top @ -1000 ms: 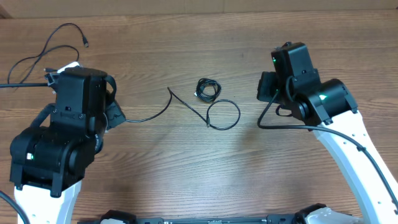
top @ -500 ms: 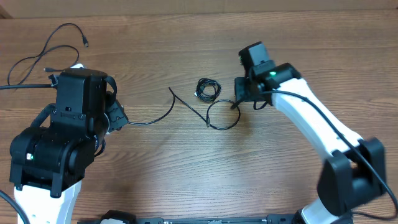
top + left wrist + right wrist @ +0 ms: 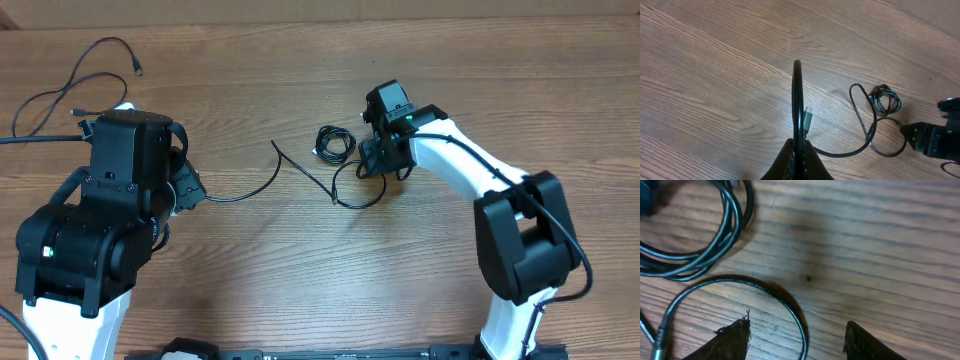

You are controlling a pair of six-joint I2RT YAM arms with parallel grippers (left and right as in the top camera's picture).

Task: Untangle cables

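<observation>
A long black cable point(image 3: 300, 166) lies across the table's middle and ends in a flat loop point(image 3: 345, 203). A small coiled cable point(image 3: 333, 143) lies just behind the loop. My left gripper point(image 3: 192, 190) is shut on the long cable's left end. In the left wrist view point(image 3: 801, 152) the cable arches up from the jaws, with a plug point(image 3: 808, 117) beside it. My right gripper point(image 3: 376, 168) is open, low over the loop's right side. In the right wrist view point(image 3: 797, 345) the loop strand point(image 3: 799, 322) runs between the fingertips, with the coil point(image 3: 715, 245) at upper left.
Another loose black strand point(image 3: 95, 62) with a small plug end point(image 3: 138, 70) lies at the far left back of the wooden table point(image 3: 300, 280), behind my left arm. The right arm's white link stretches across the right half of the table.
My right arm has swung left and down from the right side, and its open gripper now straddles the loop. My left arm and the cable it holds have not moved.
</observation>
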